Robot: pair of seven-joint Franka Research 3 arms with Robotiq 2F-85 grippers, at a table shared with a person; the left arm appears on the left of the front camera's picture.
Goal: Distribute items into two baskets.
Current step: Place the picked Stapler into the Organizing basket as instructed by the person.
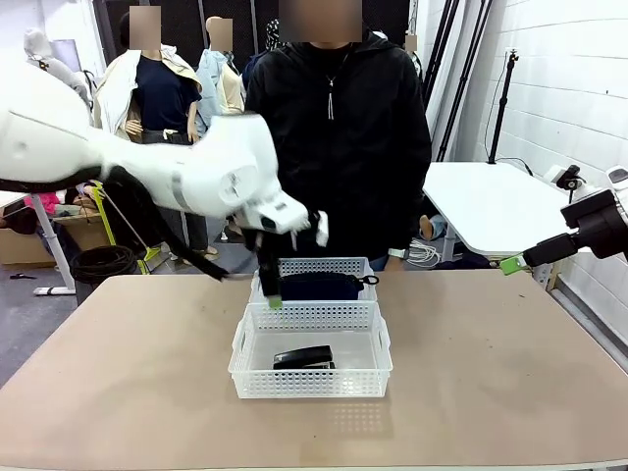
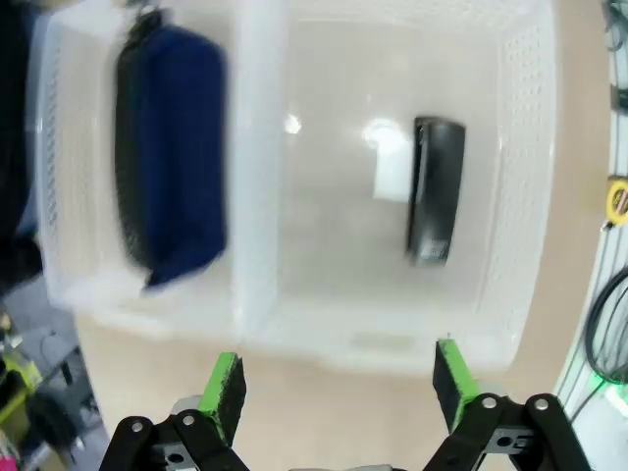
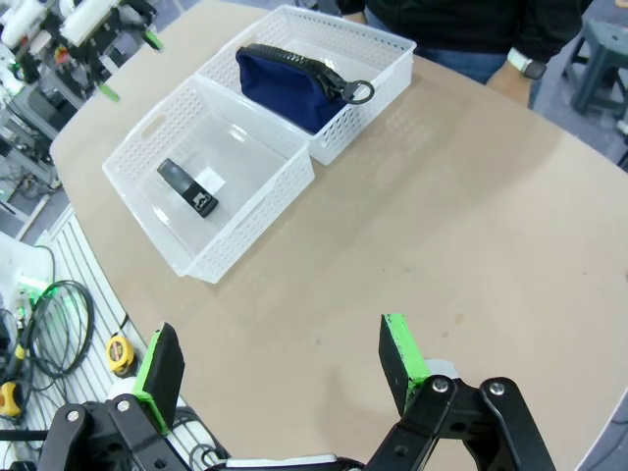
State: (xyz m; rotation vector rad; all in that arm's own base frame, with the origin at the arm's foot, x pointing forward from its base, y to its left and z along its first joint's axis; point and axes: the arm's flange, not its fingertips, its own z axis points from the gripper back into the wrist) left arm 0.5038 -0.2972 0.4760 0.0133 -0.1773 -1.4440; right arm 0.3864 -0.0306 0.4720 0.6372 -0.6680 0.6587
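Tan tabletop (image 3: 471, 226), white brick wall behind; I log two white perforated baskets touching: larger basket (image 1: 253, 371) holds the black stapler (image 1: 302, 357), smaller basket (image 1: 359, 265) the navy zip pouch (image 1: 319, 286). Left gripper (image 2: 336, 388) and right gripper (image 3: 280, 368): both spread, empty.

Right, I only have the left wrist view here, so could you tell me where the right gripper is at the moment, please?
Observer: The right gripper hangs open at the table's right edge, well away from both baskets.
Operator: Thank you. Which basket is nearer the person?
Observer: The smaller basket, holding the navy pouch; the larger basket with the stapler sits on the robot's side.
Operator: And where is my left gripper?
Observer: The left gripper is open, above where the two baskets meet.
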